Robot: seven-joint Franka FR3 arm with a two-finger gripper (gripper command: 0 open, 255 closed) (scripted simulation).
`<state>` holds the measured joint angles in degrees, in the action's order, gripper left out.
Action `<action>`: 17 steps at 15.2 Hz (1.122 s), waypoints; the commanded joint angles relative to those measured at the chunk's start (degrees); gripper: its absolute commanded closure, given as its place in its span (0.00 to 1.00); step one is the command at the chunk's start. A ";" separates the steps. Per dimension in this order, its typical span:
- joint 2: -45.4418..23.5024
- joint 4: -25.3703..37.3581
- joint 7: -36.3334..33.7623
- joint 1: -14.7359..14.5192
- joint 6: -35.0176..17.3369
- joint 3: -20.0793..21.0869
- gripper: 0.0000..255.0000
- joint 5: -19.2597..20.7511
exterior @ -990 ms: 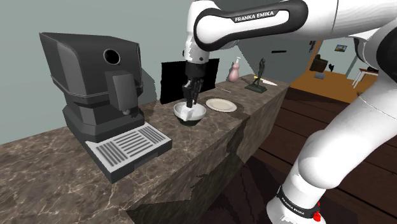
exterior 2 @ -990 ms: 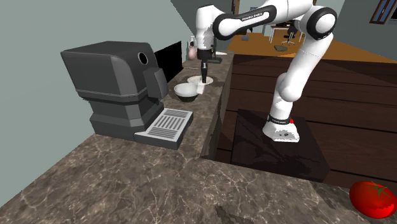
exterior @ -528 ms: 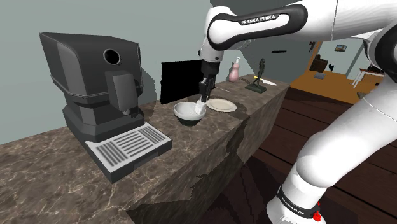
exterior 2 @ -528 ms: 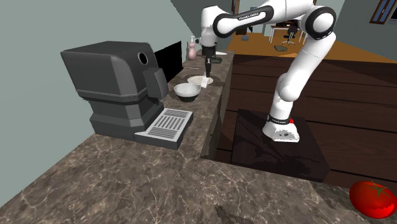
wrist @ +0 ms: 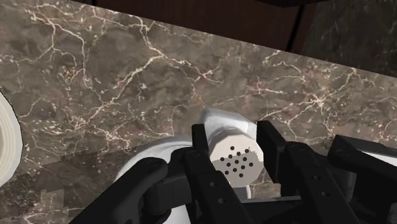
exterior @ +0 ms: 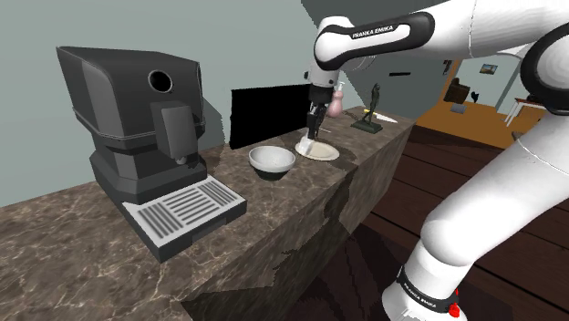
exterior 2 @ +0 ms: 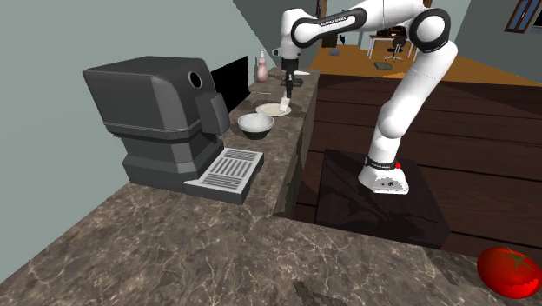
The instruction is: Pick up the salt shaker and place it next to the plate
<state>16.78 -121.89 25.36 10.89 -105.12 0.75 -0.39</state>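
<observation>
- Over the veined counter (exterior: pixel 301 196), what is held, and why so?
- White salt shaker (wrist: pixel 235 159) is clamped between the black gripper (wrist: pixel 233 135) fingers, holed cap turned toward the wrist, so nothing is spilled. Faceted, smooth body.
- Where is it?
- Hung off the counter at the 10 o'clock rim of the round plate (exterior: pixel 324 153), shoulder view. Glossy bowl (exterior: pixel 272 161) is seen at the plate's 9 o'clock. Bare stone beside the plate is judged the target.

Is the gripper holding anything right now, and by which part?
Yes. The gripper holds the salt shaker, with its fingers clasping the shaker's two sides at the holed top end.
</observation>
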 commanded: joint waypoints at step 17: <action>-14.95 16.39 24.93 9.94 1.45 -15.13 1.00 0.72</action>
<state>3.36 -107.21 48.78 20.25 -103.86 -13.64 0.65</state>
